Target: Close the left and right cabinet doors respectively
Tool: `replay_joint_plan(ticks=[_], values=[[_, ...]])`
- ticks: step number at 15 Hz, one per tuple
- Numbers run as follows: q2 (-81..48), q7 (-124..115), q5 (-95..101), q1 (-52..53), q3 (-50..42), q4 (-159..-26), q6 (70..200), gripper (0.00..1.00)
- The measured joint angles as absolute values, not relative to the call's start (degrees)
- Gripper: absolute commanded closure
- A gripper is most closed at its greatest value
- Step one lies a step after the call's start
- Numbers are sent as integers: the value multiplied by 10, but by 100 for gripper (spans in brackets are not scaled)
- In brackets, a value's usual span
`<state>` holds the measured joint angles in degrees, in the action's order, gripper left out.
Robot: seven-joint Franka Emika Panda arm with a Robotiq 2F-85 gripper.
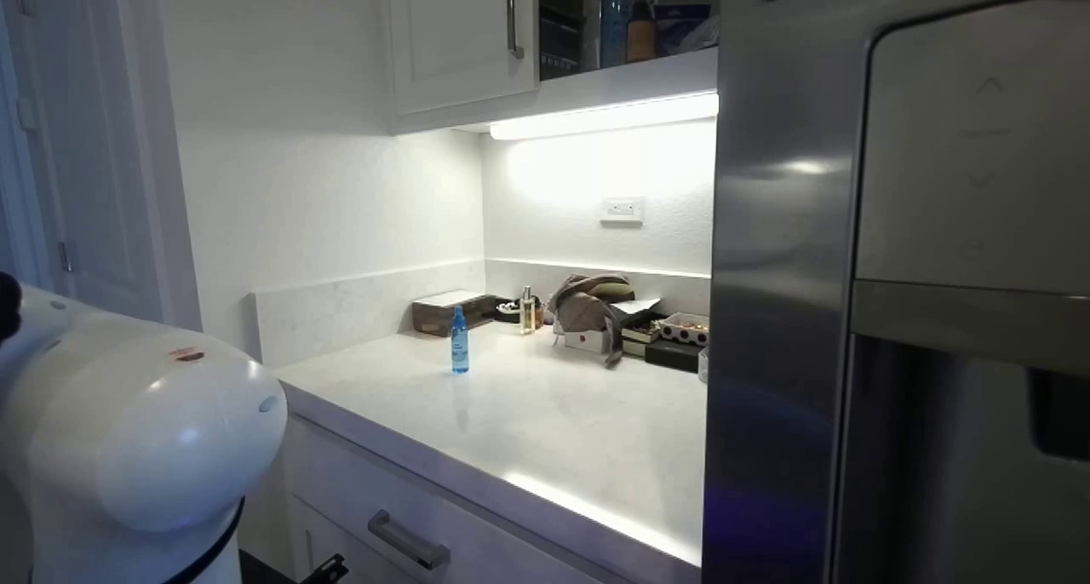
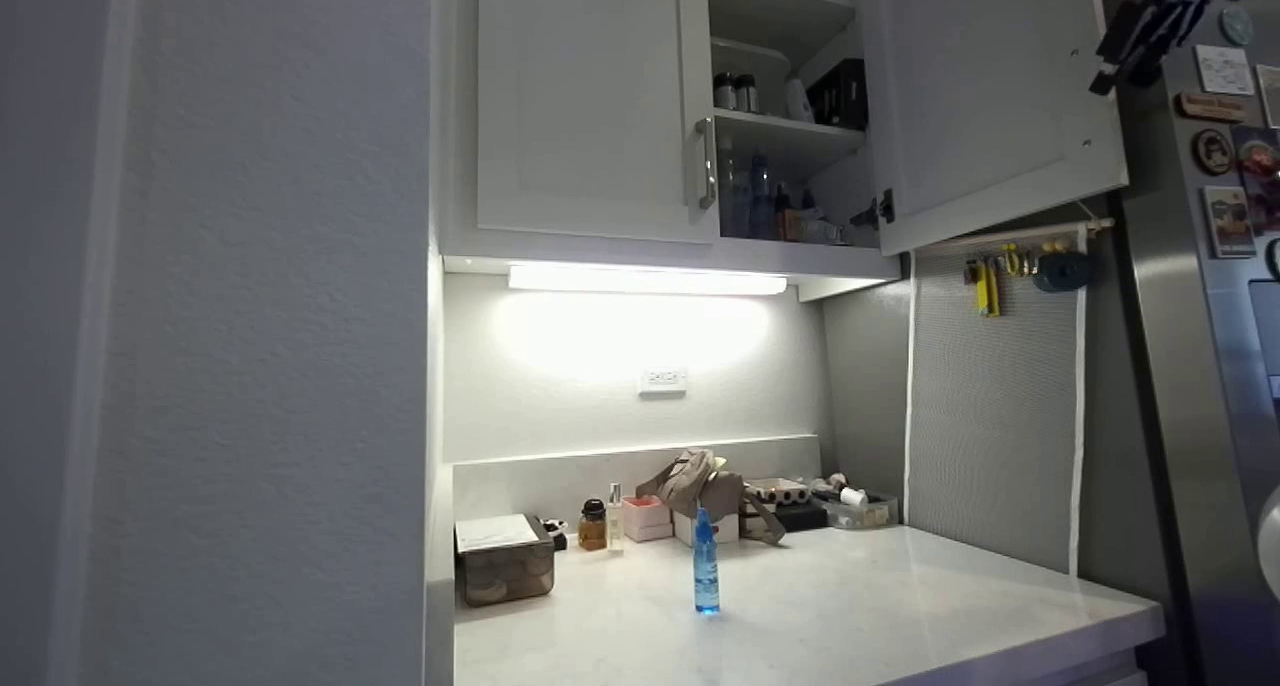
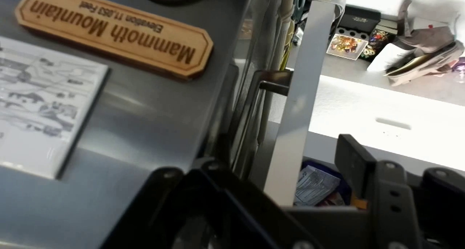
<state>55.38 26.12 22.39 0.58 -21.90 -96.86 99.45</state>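
Note:
The left cabinet door (image 2: pixel 590 106) is a plain white panel lying flat against the cabinet front, shut; it shows in both exterior views (image 1: pixel 464 39). The right cabinet door (image 2: pixel 1000 96) stands swung wide open toward the fridge, its inner face showing. In the wrist view its edge (image 3: pixel 298 107) is a white strip, with its metal handle (image 3: pixel 270 80) on the fridge side. My gripper (image 2: pixel 1122 71) is beside the door's free edge, high up. In the wrist view the gripper (image 3: pixel 287 158) is open, the door edge appearing between its fingers; I cannot tell whether they touch it.
The steel fridge (image 1: pixel 783 269) stands close to the open door; magnets such as a wooden sign (image 3: pixel 116 33) stick out from it. Shelves (image 2: pixel 790 126) hold bottles. A blue spray bottle (image 2: pixel 706 566) stands on the counter (image 2: pixel 850 606). Scissors and tools hang below the open door.

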Motion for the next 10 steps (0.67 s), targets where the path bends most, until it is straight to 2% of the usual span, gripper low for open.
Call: replay_joint_plan(ticks=[3, 4, 5, 6, 9, 10], values=[[567, 283, 221, 22, -230, -969, 994, 79], [570, 292, 217, 29, -232, -969, 994, 57], [570, 301, 210, 39, -235, -971, 994, 41], [569, 306, 208, 50, -237, -972, 995, 41], [566, 327, 189, 87, -252, -976, 997, 21], [567, 329, 185, 94, -256, -976, 995, 62]])
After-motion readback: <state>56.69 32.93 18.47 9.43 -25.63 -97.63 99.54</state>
